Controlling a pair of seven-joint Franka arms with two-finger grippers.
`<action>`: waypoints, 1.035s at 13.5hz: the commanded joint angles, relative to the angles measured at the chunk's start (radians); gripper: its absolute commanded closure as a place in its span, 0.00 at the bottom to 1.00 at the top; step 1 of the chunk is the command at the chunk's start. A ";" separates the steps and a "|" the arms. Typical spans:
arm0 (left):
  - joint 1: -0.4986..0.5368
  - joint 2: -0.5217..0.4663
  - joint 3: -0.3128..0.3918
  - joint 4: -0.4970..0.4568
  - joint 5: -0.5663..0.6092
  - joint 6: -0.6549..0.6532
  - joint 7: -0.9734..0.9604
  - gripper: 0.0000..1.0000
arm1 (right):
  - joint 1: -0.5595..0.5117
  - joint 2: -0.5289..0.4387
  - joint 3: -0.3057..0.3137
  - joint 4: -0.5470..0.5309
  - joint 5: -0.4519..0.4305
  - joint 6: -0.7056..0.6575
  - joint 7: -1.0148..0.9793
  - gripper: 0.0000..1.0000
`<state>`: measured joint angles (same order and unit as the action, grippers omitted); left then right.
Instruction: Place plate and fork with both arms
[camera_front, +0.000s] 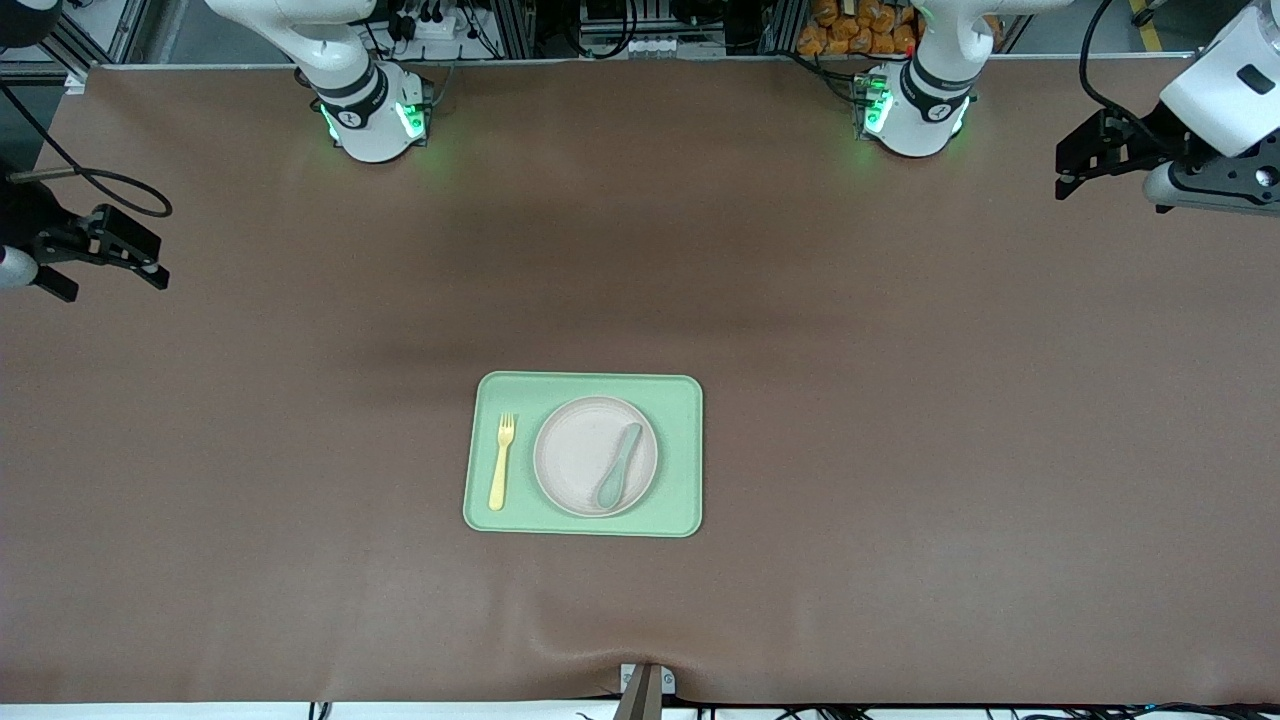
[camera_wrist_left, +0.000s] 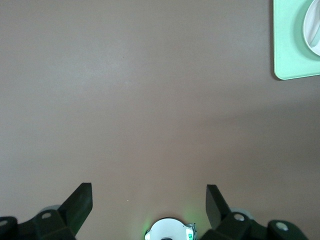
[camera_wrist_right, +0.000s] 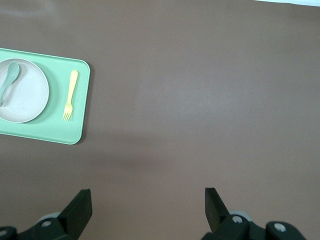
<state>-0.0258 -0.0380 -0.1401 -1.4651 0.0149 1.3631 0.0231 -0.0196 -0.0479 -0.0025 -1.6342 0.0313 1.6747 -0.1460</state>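
Two wide-open, empty grippers: left gripper (camera_front: 1068, 172) at frame's upper right, right gripper (camera_front: 120, 262) at left edge; plate (camera_front: 580, 450) and fork (camera_front: 501, 460) lie close side by side, on tray (camera_front: 680, 400), lower centre.

The front view looks steeply down from high across the brown worktop (camera_front: 900, 400), facing both arm bases and taking in nearly the whole surface. Each wrist view looks down past its own gripper from well above the worktop. All three share the rectangular light green tray (camera_front: 680, 460) (camera_wrist_left: 287, 45) (camera_wrist_right: 55, 131); the left wrist view catches only its corner.
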 joint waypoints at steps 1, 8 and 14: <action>0.009 -0.008 -0.006 0.025 0.005 -0.016 0.020 0.00 | -0.028 0.006 0.024 0.028 -0.017 -0.024 0.020 0.00; 0.015 -0.011 0.002 0.025 0.007 -0.018 0.020 0.00 | -0.022 0.008 0.024 0.031 -0.013 -0.027 0.025 0.00; 0.014 -0.008 0.002 0.025 0.007 -0.018 0.018 0.00 | -0.039 0.005 0.022 0.031 -0.014 -0.059 0.022 0.00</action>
<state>-0.0186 -0.0381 -0.1340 -1.4481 0.0149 1.3630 0.0231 -0.0380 -0.0478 0.0007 -1.6252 0.0311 1.6563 -0.1331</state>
